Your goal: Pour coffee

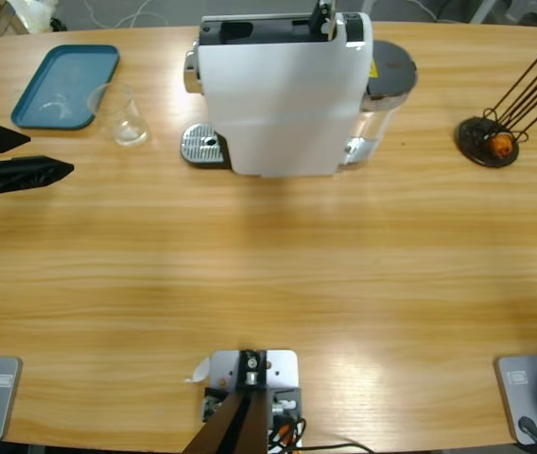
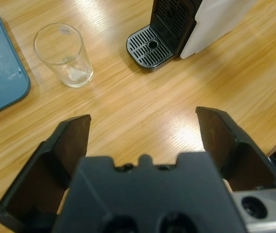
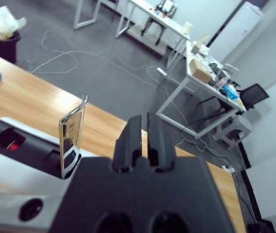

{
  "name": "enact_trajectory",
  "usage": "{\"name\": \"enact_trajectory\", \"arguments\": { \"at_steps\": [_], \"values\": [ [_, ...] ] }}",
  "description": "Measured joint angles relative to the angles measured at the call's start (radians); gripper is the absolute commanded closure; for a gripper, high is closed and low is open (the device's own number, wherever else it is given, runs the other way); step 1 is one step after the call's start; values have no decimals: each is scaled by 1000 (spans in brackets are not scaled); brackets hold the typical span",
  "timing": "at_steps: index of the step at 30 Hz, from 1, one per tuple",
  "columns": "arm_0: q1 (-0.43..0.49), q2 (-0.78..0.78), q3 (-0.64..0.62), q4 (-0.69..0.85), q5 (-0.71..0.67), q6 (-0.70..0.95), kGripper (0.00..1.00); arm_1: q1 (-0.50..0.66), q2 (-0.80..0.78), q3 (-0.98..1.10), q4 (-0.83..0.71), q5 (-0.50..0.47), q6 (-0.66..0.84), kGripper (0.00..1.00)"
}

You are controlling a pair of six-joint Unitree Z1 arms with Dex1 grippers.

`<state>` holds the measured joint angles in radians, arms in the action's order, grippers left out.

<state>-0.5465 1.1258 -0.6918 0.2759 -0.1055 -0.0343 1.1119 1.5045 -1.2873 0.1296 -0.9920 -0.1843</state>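
Observation:
A clear glass tumbler [image 1: 122, 115] stands upright between the blue tray [image 1: 65, 85] and the white coffee machine [image 1: 283, 90]. In the left wrist view the tumbler [image 2: 64, 54] looks nearly empty. No coffee shows anywhere. My left gripper [image 1: 49, 154] reaches in from the left edge, open and holding nothing. It is short of the tumbler, which lies ahead of the gripper [image 2: 144, 115] and to the left. My right gripper [image 3: 143, 119] is shut on nothing, above the machine's top beside its raised silver lever [image 3: 72, 133], pointing out at the room.
The machine's metal drip tray [image 1: 202, 147] juts out at its left, with the brew head above it [image 2: 169, 19]. A dark round holder with long sticks and an orange piece [image 1: 489, 142] sits at the far right. Bare wood fills the table's near half.

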Motion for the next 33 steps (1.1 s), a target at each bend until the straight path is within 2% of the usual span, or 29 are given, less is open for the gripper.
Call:
{"name": "enact_trajectory", "arguments": {
  "at_steps": [3,7,19,28,33],
  "values": [
    [0,0,0,0,0,0,64,11,50,81,-131,-79,1,1000],
    [0,0,0,0,0,0,64,13,86,115,-152,-105,1,1000],
    [0,0,0,0,0,0,64,13,136,105,-152,-108,11,1000],
    [0,0,0,0,0,0,64,14,241,-18,-177,-97,-132,1000],
    [0,0,0,0,0,0,64,11,262,-57,-177,-89,-160,1000]
  ]
}}
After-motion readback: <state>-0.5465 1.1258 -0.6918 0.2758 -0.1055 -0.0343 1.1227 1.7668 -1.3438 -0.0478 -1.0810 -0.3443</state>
